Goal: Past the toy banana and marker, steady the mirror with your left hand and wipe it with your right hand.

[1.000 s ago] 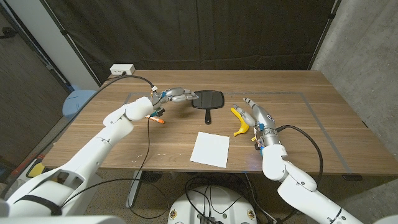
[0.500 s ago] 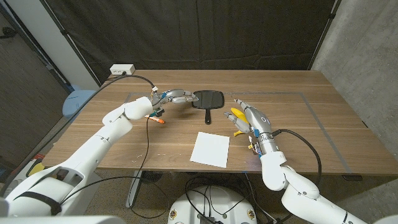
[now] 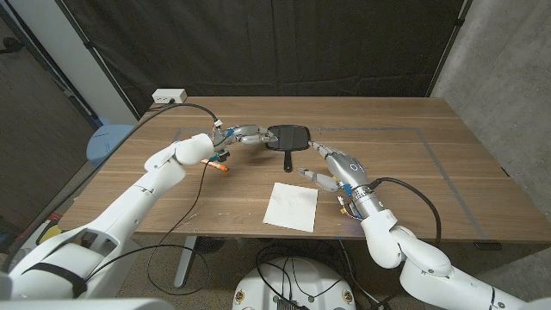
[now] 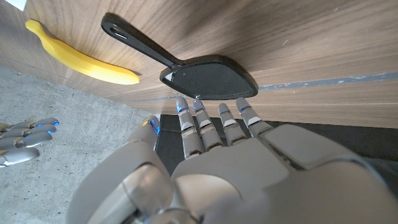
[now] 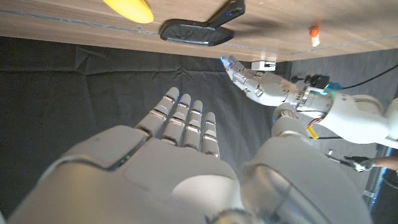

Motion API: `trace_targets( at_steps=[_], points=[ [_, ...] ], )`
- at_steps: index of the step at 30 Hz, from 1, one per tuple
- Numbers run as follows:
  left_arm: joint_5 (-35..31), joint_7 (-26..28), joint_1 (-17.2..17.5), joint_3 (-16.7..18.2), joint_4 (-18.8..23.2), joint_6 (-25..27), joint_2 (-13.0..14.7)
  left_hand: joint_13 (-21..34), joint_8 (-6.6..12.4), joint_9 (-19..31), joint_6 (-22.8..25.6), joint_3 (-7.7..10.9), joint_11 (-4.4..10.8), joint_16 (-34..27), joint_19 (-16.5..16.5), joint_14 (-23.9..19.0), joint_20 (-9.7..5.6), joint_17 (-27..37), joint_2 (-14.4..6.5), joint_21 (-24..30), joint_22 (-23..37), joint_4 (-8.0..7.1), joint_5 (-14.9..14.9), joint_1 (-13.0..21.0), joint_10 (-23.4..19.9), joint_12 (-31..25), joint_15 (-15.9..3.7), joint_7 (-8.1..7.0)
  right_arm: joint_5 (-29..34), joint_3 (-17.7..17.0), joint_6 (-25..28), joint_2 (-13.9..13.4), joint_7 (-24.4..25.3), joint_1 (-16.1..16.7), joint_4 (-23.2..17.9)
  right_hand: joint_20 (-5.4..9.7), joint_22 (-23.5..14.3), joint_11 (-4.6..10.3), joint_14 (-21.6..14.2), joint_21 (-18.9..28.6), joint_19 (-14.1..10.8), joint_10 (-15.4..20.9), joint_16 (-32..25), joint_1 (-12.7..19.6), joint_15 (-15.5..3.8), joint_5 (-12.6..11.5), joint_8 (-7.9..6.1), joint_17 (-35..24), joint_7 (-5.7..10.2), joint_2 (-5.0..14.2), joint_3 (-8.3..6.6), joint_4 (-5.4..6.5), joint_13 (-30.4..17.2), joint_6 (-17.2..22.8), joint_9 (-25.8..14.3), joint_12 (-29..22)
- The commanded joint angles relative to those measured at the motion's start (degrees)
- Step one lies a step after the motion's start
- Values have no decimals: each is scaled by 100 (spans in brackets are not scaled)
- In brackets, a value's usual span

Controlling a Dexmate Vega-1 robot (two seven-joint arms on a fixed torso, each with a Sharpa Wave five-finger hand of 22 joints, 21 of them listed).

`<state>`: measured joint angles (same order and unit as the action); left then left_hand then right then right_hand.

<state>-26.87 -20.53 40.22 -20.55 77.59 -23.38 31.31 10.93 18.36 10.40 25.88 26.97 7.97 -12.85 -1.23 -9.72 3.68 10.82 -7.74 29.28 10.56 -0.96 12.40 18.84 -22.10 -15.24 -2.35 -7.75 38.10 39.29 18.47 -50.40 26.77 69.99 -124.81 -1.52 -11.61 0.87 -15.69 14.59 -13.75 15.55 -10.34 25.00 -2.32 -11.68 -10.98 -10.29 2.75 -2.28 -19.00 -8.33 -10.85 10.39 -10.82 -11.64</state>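
Head view, mirror: the mirror [image 3: 287, 138] is seen lying face up on the tabletop [image 3: 405, 164] toward the far middle, its handle pointed back at the robot, so the long axis runs near to far.
Head view, left hand: the left hand [image 3: 248, 133] is held at the mirror's left edge, fingers stretched toward the frame; whether the frame is touched cannot be told. Nothing is grasped.
Head view, right hand: the right hand [image 3: 334, 166] is raised over the tabletop just right of the handle, fingers spread and released. The mirror lies ahead of it and to its left.
Head view, other things: a white sheet [image 3: 291, 206] is seen nearer the robot, a marker [image 3: 218, 166] under the left wrist.
Left wrist view: the fingers [image 4: 200, 124] are seen extended with tips at the rim of the mirror [image 4: 208, 76]; the banana [image 4: 79, 54] lies beyond, beside the handle.
Right wrist view: the fingers [image 5: 186, 121] are seen straight and apart, empty; the mirror [image 5: 199, 28] lies ahead.
Nearer hand: the left is judged nearer, ready to steady.
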Motion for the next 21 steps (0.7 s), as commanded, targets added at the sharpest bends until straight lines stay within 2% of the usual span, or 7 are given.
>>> trace_targets(
  at_steps=[1, 6, 11, 21],
  points=[
    [-18, -64, 7, -26, 59, 94, -31, -3, -37, 5, -18, 14, 14, 26, -5, -24, 23, 8, 27, -8, 20, -37, -10, -24, 11, 12, -294, 1, 207, 645, -316, -386, -905, -607, -37, -84, -17, 34, 257, -74, 119, -175, 52, -103, -24, -50, 19, -20, 7, -57, 88, 77, -10, -140, -23, 51],
    [-24, -67, 20, -26, 77, 103, -27, -2, -55, 5, -25, 11, 12, 30, 1, -26, 20, 9, 30, -10, 21, -52, -11, -38, 6, 24, -296, -6, 275, 956, -551, -382, -1297, -910, 72, -119, -22, 13, 357, -101, 192, -234, 53, -128, 28, -62, 14, -21, 44, -61, 118, 94, -12, -181, -25, 55],
    [-31, -78, 39, -21, 120, 126, -16, -1, -65, 6, -20, 9, 14, 33, 4, -26, 21, 10, 31, -12, 21, -64, -12, -49, -1, 32, -297, -1, 401, 1142, -556, -412, -1568, -1089, 74, -138, -24, 17, 410, -113, 226, -257, 52, -119, 41, -71, -5, -20, 59, -38, 120, 99, -13, -163, -26, 53],
    [-39, -115, 44, -39, 134, 149, -14, 0, -92, 7, -17, 5, 16, 42, 6, -24, 17, 12, 36, -20, 22, -91, -12, -73, -2, 57, -293, 10, 1074, 1495, -183, -436, -2107, -1312, -63, -115, -28, 30, 469, -118, 247, -291, 42, -31, 45, -92, -34, -12, 110, 45, 82, 78, -14, -128, -27, 47]
  ],
)
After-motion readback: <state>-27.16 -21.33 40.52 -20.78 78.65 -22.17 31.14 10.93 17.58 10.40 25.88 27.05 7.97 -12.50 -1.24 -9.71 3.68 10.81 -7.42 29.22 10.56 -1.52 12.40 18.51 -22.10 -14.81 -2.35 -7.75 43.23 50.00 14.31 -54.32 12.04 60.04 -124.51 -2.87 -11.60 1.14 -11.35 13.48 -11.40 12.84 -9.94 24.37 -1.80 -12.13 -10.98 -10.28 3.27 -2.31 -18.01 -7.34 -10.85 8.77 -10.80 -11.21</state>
